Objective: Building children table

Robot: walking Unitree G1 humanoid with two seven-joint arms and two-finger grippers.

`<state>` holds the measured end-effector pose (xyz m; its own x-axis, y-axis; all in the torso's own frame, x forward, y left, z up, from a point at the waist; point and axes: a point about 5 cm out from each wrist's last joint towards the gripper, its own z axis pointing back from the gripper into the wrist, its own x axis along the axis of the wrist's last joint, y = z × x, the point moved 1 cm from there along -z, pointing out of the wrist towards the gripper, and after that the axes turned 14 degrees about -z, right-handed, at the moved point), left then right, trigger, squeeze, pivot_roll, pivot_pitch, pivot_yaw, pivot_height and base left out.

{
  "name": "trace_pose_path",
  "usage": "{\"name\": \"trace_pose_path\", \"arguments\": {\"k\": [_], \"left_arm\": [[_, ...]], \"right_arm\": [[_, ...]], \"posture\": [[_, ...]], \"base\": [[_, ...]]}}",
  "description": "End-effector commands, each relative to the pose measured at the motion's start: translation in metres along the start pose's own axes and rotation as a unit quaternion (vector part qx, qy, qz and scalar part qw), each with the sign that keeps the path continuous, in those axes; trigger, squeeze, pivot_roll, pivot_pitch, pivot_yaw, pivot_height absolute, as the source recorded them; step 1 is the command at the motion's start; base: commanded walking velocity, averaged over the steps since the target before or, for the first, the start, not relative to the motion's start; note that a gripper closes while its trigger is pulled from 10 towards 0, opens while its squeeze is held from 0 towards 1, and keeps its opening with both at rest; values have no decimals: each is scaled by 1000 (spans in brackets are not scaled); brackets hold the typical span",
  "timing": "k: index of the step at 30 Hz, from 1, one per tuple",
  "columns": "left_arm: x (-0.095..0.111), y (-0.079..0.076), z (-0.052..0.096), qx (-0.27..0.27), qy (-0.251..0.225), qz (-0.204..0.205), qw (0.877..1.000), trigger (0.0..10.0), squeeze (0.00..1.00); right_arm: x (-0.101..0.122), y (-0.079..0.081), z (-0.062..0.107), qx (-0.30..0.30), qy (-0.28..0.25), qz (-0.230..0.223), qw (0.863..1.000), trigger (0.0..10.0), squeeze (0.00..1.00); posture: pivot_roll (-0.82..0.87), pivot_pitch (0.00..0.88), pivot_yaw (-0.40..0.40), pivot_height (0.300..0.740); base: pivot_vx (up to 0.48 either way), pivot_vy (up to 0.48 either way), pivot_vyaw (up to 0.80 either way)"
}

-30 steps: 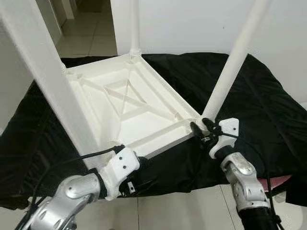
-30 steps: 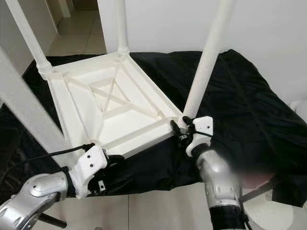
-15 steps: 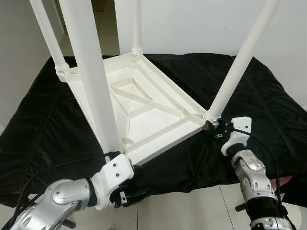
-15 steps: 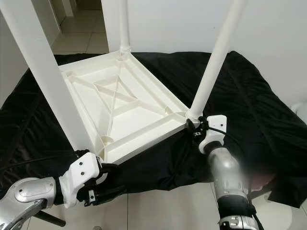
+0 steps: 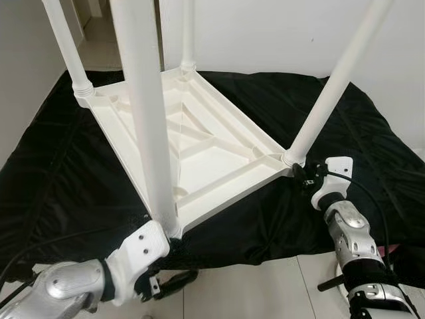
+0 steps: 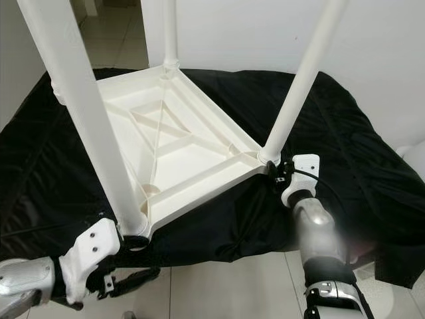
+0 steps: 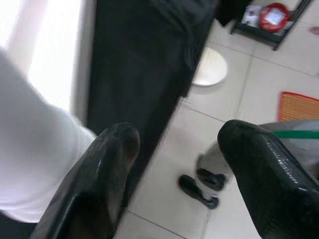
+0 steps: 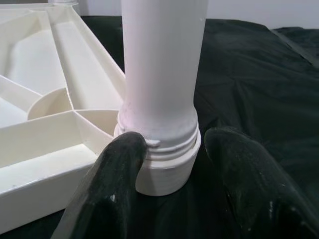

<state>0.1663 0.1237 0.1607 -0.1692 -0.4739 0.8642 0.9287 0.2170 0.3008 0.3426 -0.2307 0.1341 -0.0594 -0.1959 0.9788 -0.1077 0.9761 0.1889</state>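
From the head views, the upturned white tabletop (image 5: 192, 143) lies on a black cloth (image 5: 352, 133), four legs pointing up. In the left wrist view, the left gripper (image 7: 174, 149) hangs spread wide off the table's edge. In the right wrist view, the right gripper (image 8: 172, 149) straddles a leg's base (image 8: 162, 164), seemingly unclamped.

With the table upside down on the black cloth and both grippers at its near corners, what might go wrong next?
1. The right gripper straddles the base of the near right leg, fingers apart; a sideways push there may tilt or loosen the leg.
2. The upturned table top lies on a loose black cloth; it may slide as the grippers press.
3. The left gripper is open beside the near left leg, off the table's edge; it may close on nothing.
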Motion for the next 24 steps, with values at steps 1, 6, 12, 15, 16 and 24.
{"name": "trace_pose_path", "arguments": {"k": [1,6,12,15,16,24], "left_arm": [[5,-7,4,-16,-3,2,1000,10000,0],[3,-13,13,6,19,12,1000,10000,0],[-3,14,36,97,58,-2,994,10000,0],[-4,24,46,120,76,-13,990,10000,0],[-4,24,46,120,76,-13,990,10000,0],[-11,50,66,192,106,-22,975,10000,0]], "right_arm": [[-1,0,1,5,-3,-1,1000,10000,0],[-12,7,6,23,4,-7,1000,10000,0],[-21,18,6,35,9,-20,999,10000,0],[-23,24,6,40,10,-25,999,10000,0],[-23,24,6,40,10,-25,999,10000,0],[-27,40,7,60,7,-48,997,10000,0]], "posture": [[122,84,-64,740],[130,85,-68,740],[151,89,-71,740],[155,90,-67,740],[155,90,-67,740],[151,88,-64,740]], "base": [[0,0,0],[0,0,0],[0,0,0],[0,0,0],[0,0,0],[0,0,0]]}}
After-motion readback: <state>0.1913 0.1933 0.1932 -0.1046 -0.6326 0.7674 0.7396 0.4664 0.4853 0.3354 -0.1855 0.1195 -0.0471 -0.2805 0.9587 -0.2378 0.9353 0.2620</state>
